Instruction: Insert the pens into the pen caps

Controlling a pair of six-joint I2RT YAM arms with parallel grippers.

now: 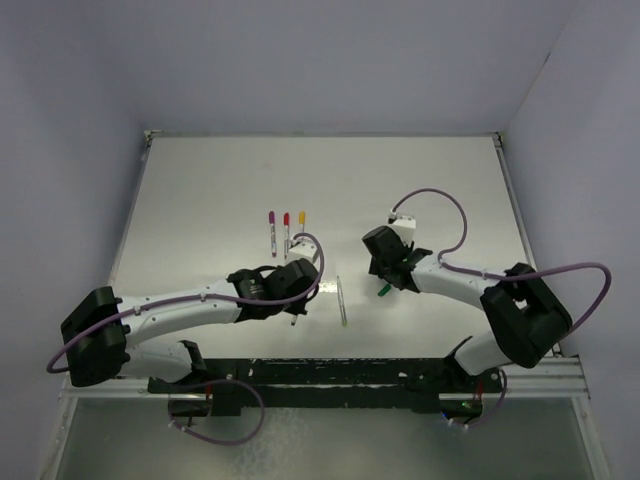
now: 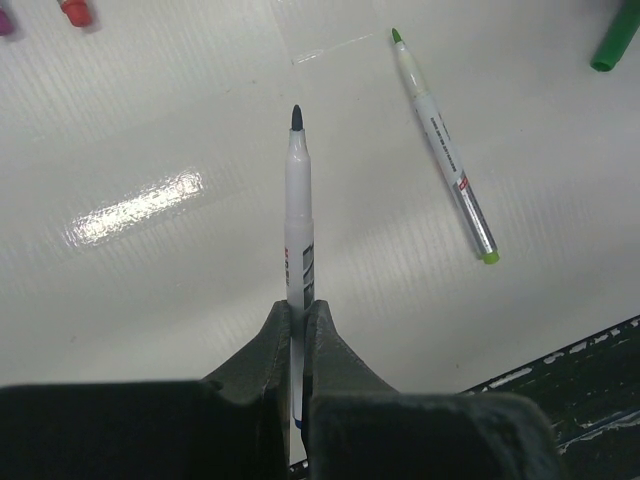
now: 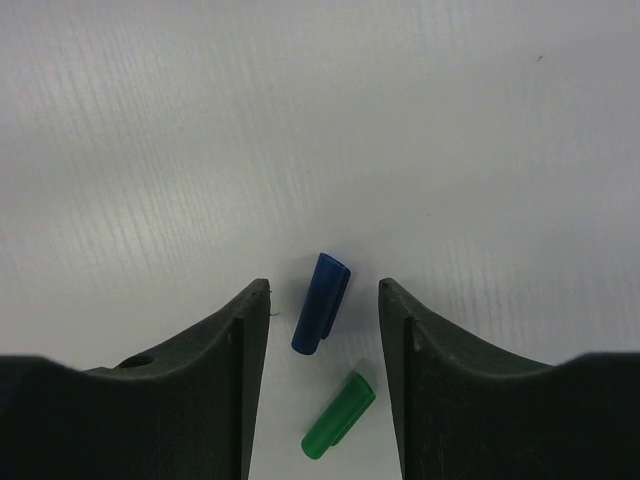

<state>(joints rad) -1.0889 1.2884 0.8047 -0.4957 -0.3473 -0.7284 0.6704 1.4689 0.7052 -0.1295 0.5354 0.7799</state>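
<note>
Noted dark-tipped pen (image 2: pixel 298 220) pinched in left jaws, green-tipped pen (image 2: pixel 443 150) flat on counter (image 2: pixel 150 300) ahead-right of them. Found right jaws spread, with blue cap (image 3: pixel 321 303) and green cap (image 3: pixel 338 414) lying between.

Table (image 2: pixel 120 300) glossy white, faintly ribbed; blue cap (image 3: pixel 321 302) smooth plastic; left hand (image 2: pixel 297 310) matt black.

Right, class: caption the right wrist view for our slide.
Open right pincer framing the blue cap and green cap on the white table.
</note>
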